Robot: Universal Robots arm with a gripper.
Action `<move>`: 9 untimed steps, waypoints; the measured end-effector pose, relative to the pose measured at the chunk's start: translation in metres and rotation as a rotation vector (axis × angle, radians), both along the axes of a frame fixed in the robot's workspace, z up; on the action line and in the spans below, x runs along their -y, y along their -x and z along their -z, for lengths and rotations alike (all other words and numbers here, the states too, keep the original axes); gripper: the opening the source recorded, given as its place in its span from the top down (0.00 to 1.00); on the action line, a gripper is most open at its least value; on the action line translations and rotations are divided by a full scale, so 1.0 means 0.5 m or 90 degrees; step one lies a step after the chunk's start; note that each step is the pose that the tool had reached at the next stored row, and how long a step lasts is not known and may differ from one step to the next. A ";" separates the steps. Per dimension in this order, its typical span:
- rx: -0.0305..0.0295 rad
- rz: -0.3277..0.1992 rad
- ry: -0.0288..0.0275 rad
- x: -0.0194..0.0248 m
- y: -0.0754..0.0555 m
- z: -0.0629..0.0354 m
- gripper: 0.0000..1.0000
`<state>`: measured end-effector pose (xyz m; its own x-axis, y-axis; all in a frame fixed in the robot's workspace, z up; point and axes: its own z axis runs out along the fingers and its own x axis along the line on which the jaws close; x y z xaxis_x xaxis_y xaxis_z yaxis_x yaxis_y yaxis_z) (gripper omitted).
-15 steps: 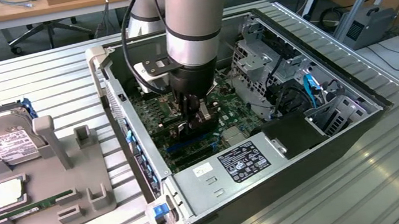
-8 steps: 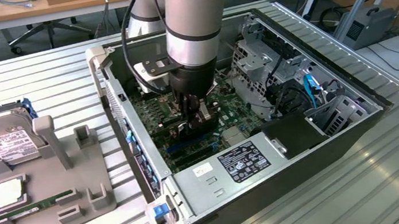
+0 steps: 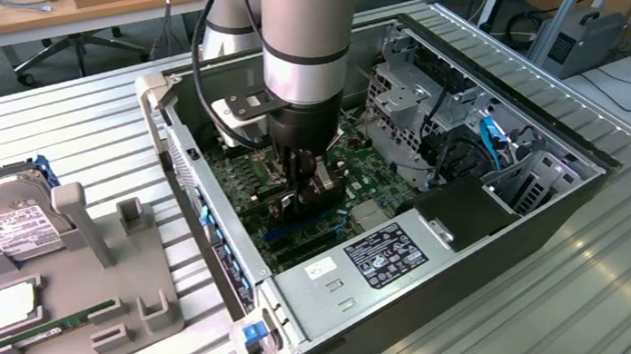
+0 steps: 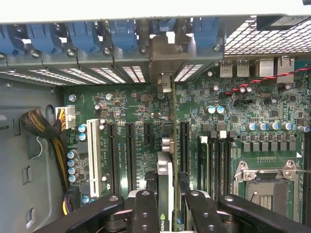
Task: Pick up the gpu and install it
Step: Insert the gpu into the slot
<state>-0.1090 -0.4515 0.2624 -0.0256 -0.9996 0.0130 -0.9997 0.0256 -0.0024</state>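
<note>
On the exterior view's left, the gray holder (image 3: pixel 74 291) on the table (image 3: pixel 65 128) carried the hard drive (image 3: pixel 4 223) and a memory stick (image 3: pixel 49 329), while the claw (image 3: pixel 308 198) stood inside the open computer case (image 3: pixel 557 154). The claw was closed on the gpu (image 4: pixel 165 194), held on edge just above the motherboard (image 4: pixel 131 104); the install step appeared to be in hand. Seating would call for the card edge aligned with its slot and the bracket (image 4: pixel 164 58) matched to the rear opening.

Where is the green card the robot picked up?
The thin green gpu card stands edge-on between the black gripper fingers, inside the open grey computer case, above the green motherboard's long black slots.
</note>
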 end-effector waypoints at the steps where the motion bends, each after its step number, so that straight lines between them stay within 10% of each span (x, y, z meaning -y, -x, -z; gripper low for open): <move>1: 0.0000 0.000 0.0004 -0.0002 0.000 -0.001 0.73; 9: 0.0000 0.000 0.0071 -0.0017 0.000 -0.006 0.73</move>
